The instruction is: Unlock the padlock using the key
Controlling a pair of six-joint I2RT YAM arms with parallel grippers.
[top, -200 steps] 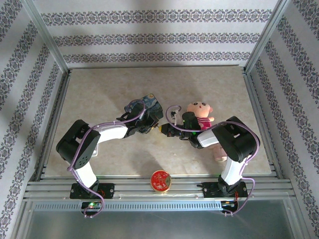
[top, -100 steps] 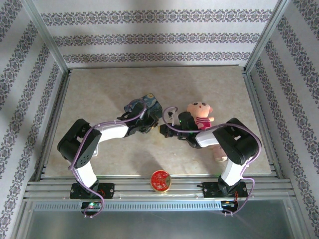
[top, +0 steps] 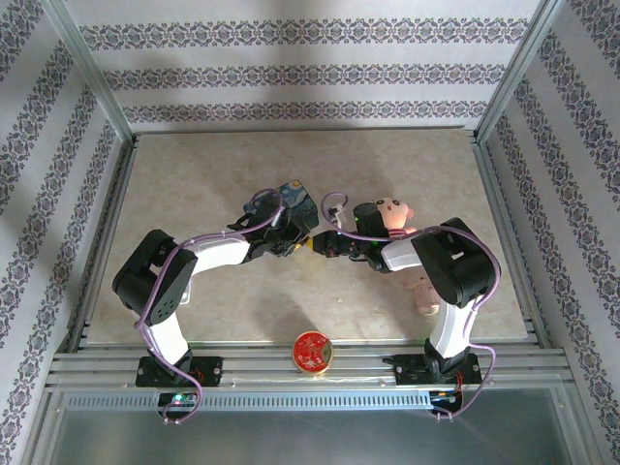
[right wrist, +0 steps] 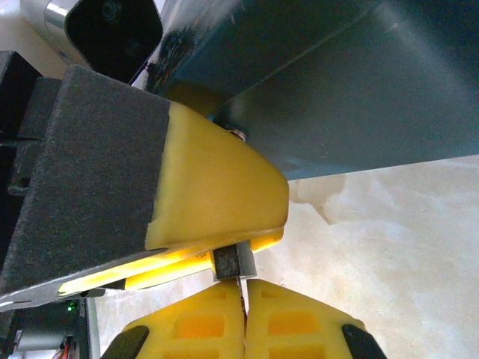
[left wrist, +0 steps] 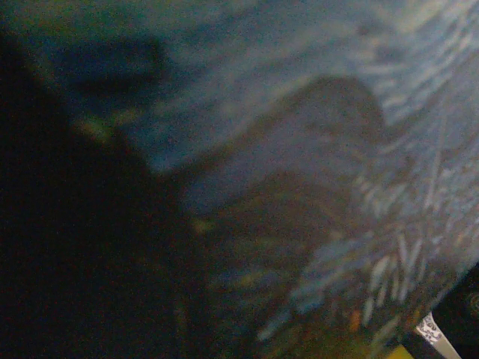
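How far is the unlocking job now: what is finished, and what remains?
Done: the left hand appears to grip the padlock, and the right hand is shut on the key. In hand: the key's tip meets the padlock's lower face, seemingly at the keyhole. Left: turning the key and opening the padlock; whether it is open yet is hidden.

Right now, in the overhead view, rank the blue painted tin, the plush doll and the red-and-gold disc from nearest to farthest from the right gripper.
1. Blue painted tin, just beyond the right gripper, slightly to its left.
2. Plush doll, farther off to its right.
3. Red-and-gold disc, back at the near edge, between the arm bases.
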